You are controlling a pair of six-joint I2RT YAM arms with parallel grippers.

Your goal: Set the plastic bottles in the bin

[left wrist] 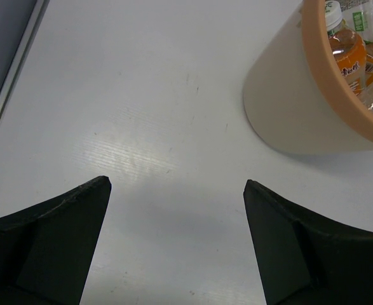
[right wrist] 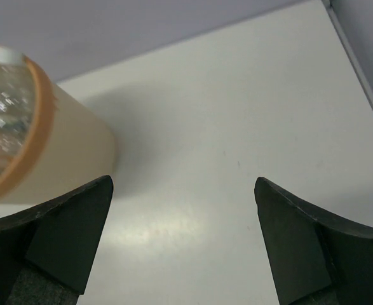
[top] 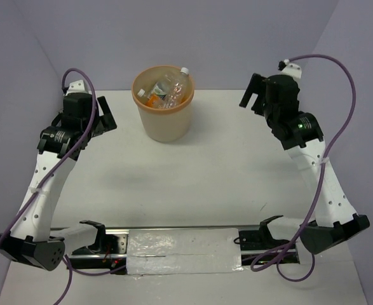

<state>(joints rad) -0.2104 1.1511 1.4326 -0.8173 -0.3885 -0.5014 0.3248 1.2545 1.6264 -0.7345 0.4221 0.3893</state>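
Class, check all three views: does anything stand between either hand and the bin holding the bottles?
Nothing visible does. Only bare table lies between the left hand and the bin, and between the right hand and it. Both hands are open and empty; the bottles sit inside the bin.

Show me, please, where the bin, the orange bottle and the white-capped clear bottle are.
bin [top: 166, 124], top external view, on its outer front wall.
orange bottle [left wrist: 345, 51], left wrist view, on its orange body.
white-capped clear bottle [top: 176, 84], top external view, on its clear body.
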